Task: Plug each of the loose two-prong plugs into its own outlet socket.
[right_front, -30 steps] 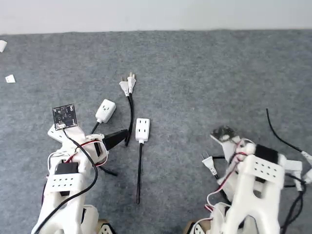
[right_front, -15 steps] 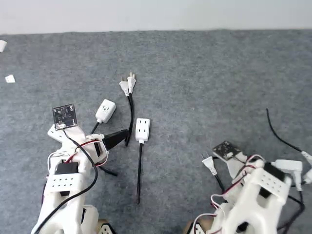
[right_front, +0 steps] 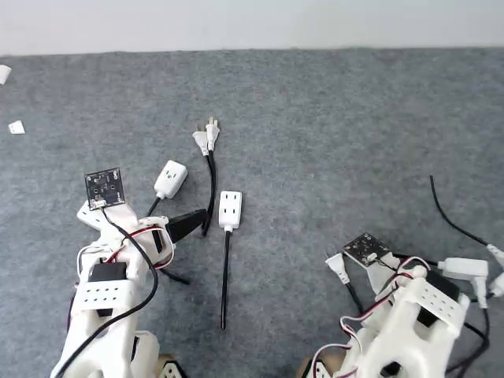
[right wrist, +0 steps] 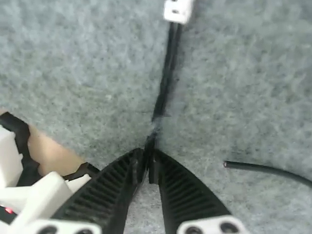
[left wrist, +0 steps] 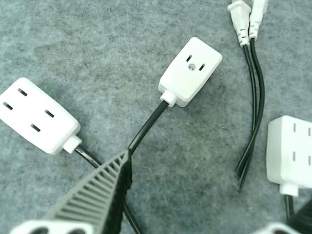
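Observation:
Two white two-prong plugs [right_front: 206, 135] lie side by side at mid table, their black cords trailing toward me; the left wrist view has them too [left wrist: 246, 14]. A third plug [right_front: 339, 266] lies in front of the right arm and shows in its wrist view [right wrist: 178, 9]. My right gripper [right wrist: 147, 168] is shut on that plug's black cord [right wrist: 165, 73], a short way behind the plug. Three white sockets [left wrist: 190, 70] [left wrist: 36, 122] [left wrist: 292, 151] lie around my left gripper [left wrist: 209, 204], which stands open just above the carpet, holding nothing.
Grey carpet covers the table. The long socket's cord [right_front: 225, 276] runs toward the front edge. A loose black cable [right_front: 449, 216] and white connector pieces [right_front: 465, 268] lie at the right edge. Small white scraps [right_front: 16, 127] sit far left.
The right arm has drawn back toward the front edge and lowered; its wrist board slid nearer. The third plug has barely shifted. The left arm has kept still.

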Controlling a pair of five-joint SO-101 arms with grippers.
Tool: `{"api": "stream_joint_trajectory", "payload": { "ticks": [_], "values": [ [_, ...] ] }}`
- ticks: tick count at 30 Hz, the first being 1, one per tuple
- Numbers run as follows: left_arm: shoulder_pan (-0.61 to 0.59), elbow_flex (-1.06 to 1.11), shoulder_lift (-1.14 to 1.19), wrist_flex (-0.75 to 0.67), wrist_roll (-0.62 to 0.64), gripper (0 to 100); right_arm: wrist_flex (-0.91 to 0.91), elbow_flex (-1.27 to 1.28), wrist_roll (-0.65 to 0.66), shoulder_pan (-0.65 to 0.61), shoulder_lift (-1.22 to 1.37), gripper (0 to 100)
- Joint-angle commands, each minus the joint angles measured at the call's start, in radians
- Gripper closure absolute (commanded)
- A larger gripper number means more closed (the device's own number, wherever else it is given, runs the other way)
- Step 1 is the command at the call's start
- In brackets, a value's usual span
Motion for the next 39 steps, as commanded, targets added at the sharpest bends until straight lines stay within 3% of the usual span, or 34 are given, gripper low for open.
{"api": "stream_joint_trajectory", "payload": {
  "ticks": [1, 7, 16, 21, 31, 39],
  "values": [
    [0.003, -0.024, -0.021, -0.021, -0.006, 49, -0.022, 0.025, 0.003, 0.065, 0.004, 99.1],
    [0.003, -0.024, -0.021, -0.021, -0.006, 49, -0.053, -0.089, -0.126, 0.073, 0.005, 99.1],
    [0.003, -0.024, -0.021, -0.021, -0.006, 49, -0.051, -0.387, -0.644, -0.09, 0.004, 99.1],
    [0.003, -0.024, -0.021, -0.021, -0.006, 49, -0.051, -0.505, -0.833, -0.136, 0.004, 99.1],
    [0.002, -0.024, -0.021, -0.021, -0.006, 49, -0.051, -0.592, -1.002, -0.377, 0.004, 99.1],
    [0.002, -0.024, -0.021, -0.021, -0.006, 49, -0.061, -0.706, -1.028, -0.387, 0.005, 99.1]
  ]
}}
